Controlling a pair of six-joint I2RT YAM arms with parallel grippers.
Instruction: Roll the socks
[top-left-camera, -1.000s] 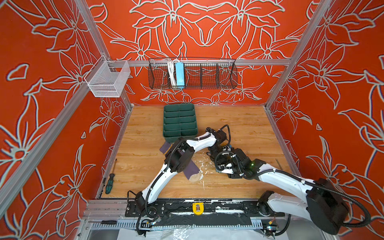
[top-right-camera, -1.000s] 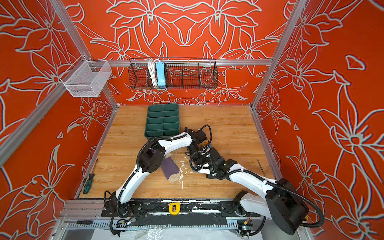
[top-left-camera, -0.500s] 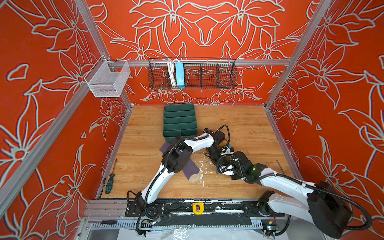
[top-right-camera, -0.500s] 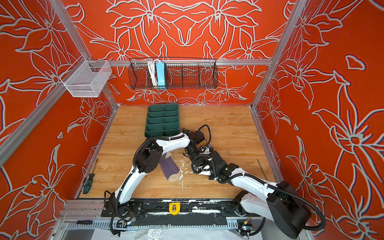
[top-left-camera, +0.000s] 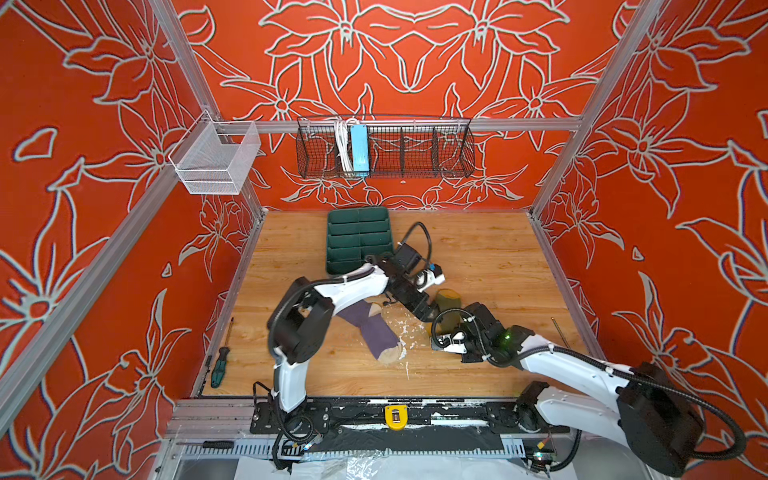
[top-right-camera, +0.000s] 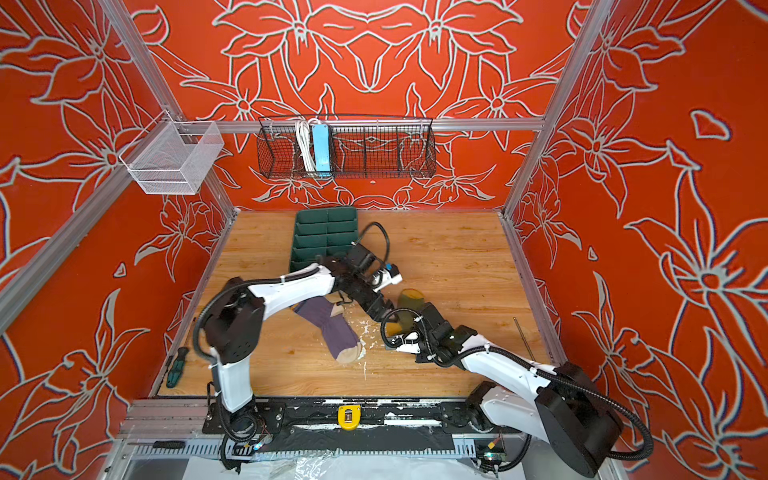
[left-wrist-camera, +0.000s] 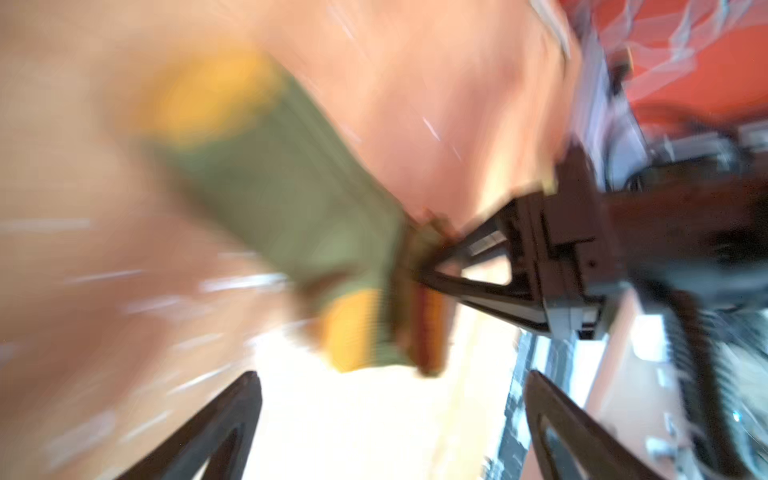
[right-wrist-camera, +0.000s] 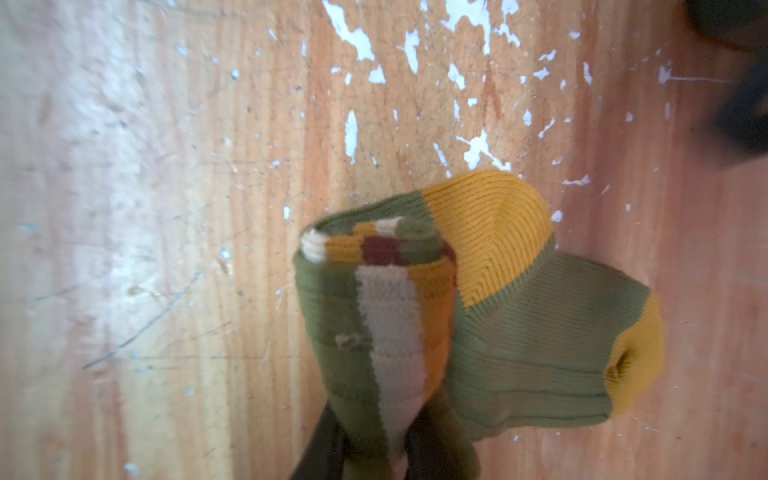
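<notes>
The olive-green sock (right-wrist-camera: 532, 332) lies on the wooden table (right-wrist-camera: 166, 208) right of centre, its mustard toe (top-left-camera: 448, 296) pointing away. Its striped cuff is rolled into a short bundle (right-wrist-camera: 374, 299). My right gripper (right-wrist-camera: 376, 451) is shut on that bundle from the near side. My left gripper (left-wrist-camera: 390, 376) hangs open just off the sock with nothing between its fingers; in both top views it sits left of the sock (top-right-camera: 409, 301). The left wrist view is blurred. The purple sock (top-left-camera: 370, 328) with beige toe lies flat, partly under the left arm.
A dark green compartment tray (top-left-camera: 357, 241) lies at the back of the table. A green-handled screwdriver (top-left-camera: 219, 368) rests by the left wall and a thin rod (top-left-camera: 561, 332) by the right wall. A black wire basket (top-left-camera: 384, 147) and a white mesh basket (top-left-camera: 216, 158) hang on the walls.
My left gripper has opened and let go of the olive sock. My right gripper has closed on the rolled cuff and drawn slightly toward the near edge.
</notes>
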